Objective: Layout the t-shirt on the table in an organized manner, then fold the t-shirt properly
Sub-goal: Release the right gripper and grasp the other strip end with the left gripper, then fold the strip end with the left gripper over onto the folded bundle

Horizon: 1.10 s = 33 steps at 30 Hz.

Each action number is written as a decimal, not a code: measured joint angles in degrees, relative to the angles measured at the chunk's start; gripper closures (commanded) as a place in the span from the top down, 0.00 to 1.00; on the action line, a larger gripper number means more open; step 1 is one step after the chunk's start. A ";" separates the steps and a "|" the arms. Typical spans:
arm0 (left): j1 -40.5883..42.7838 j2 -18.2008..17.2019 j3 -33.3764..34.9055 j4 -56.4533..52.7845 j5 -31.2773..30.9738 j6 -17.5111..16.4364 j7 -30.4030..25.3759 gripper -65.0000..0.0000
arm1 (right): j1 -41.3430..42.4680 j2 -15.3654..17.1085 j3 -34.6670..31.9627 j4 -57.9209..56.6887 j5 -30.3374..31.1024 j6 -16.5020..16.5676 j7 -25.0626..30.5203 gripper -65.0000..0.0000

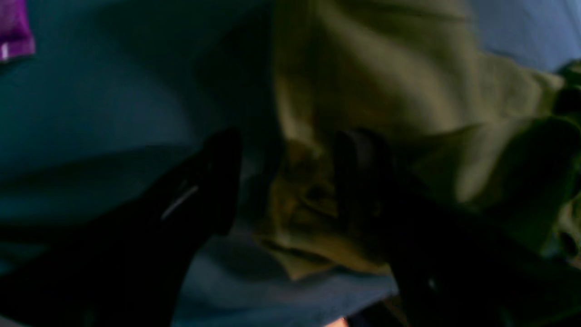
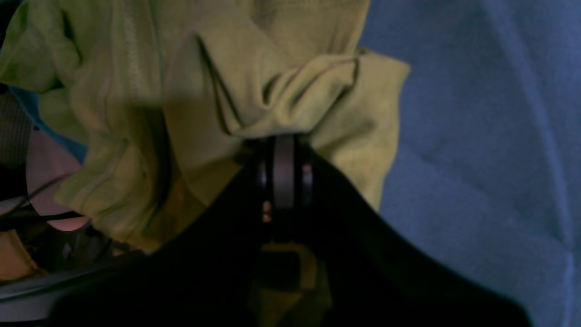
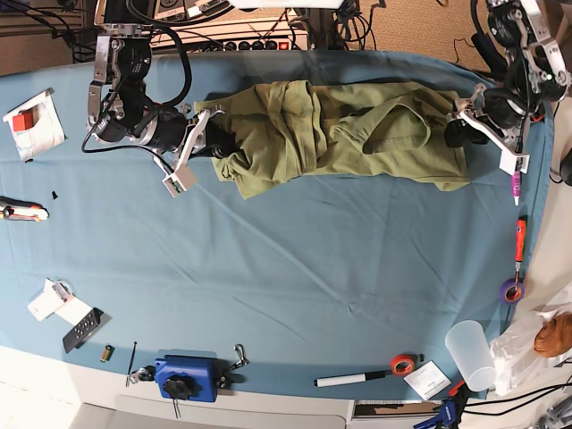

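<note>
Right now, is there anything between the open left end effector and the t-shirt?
Nothing visible. The left end effector hangs open right at the edge of the t-shirt, with olive cloth showing between its fingers. A pink tube lies on the table near it.

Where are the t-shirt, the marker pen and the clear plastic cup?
t-shirt [image 3: 349, 134]: base view, middle of the bunched green cloth.
marker pen [image 3: 350, 380]: base view, white barrel near the table's front edge.
clear plastic cup [image 3: 471, 353]: base view, its side wall.

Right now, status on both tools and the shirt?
Right tool shut on t-shirt edge. Left tool open at the opposite end. Shirt bunched on table, nothing blocking.
</note>
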 measured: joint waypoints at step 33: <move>-4.81 -5.62 -12.94 -6.27 -21.88 -7.30 7.93 0.00 | 7.26 -2.38 -0.04 0.11 8.79 0.66 0.87 0.32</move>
